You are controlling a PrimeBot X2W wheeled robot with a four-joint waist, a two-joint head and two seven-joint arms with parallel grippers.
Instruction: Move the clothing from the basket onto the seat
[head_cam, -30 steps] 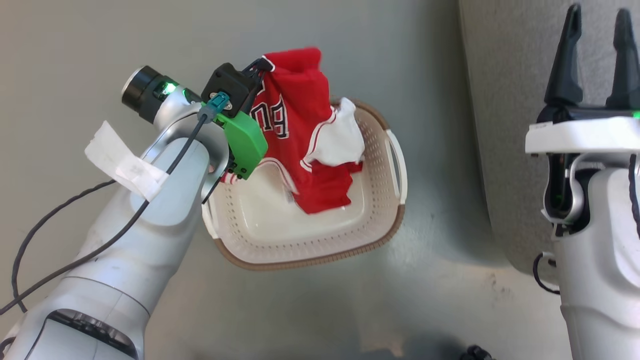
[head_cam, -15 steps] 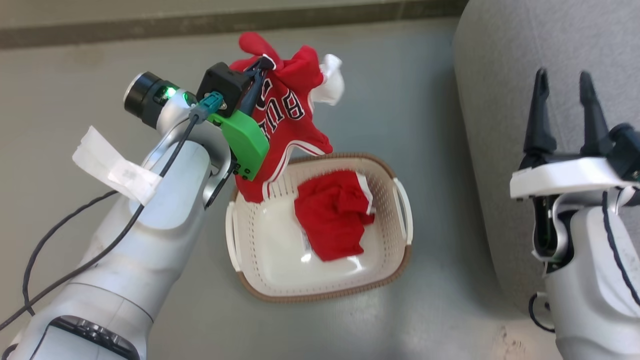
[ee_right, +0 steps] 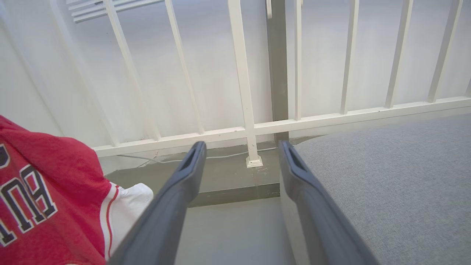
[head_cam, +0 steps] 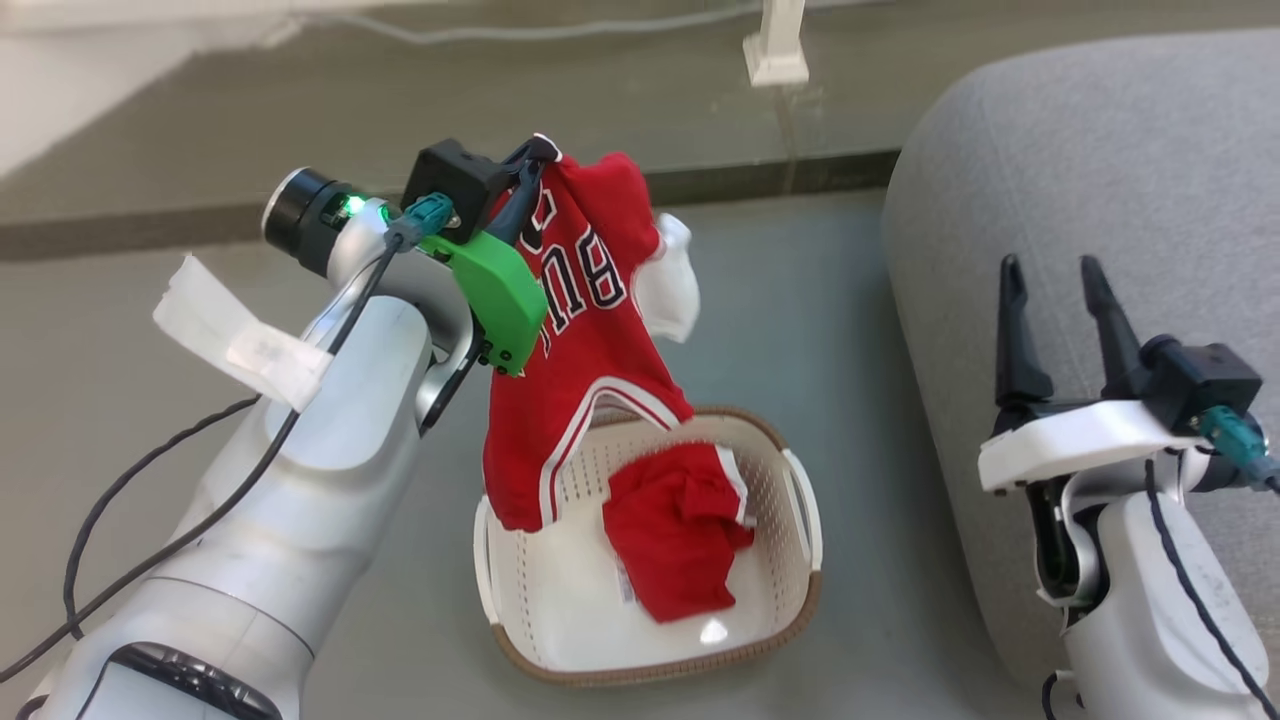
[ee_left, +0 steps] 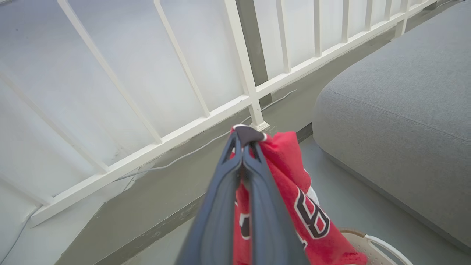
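Jersey [head_cam: 585,330] held up, one red garment [head_cam: 680,545] lying in the basket [head_cam: 640,672].
Upper left of centre, your left gripper [head_cam: 535,160] is clenched on the lettered jersey, whose hem hangs down to the basket's left rim. Lower centre, the basket holds the crumpled garment. At right, your right gripper [head_cam: 1050,268] stands released by the grey seat [head_cam: 1100,150].

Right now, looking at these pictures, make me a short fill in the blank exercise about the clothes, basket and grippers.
1. The left gripper is shut on the lettered ____ jersey.
2. The other garment lies ____ the basket.
3. The right gripper is ____, holding nothing.
4. The grey sofa is on the robot's ____ side.
Missing words: red, inside, open, right.
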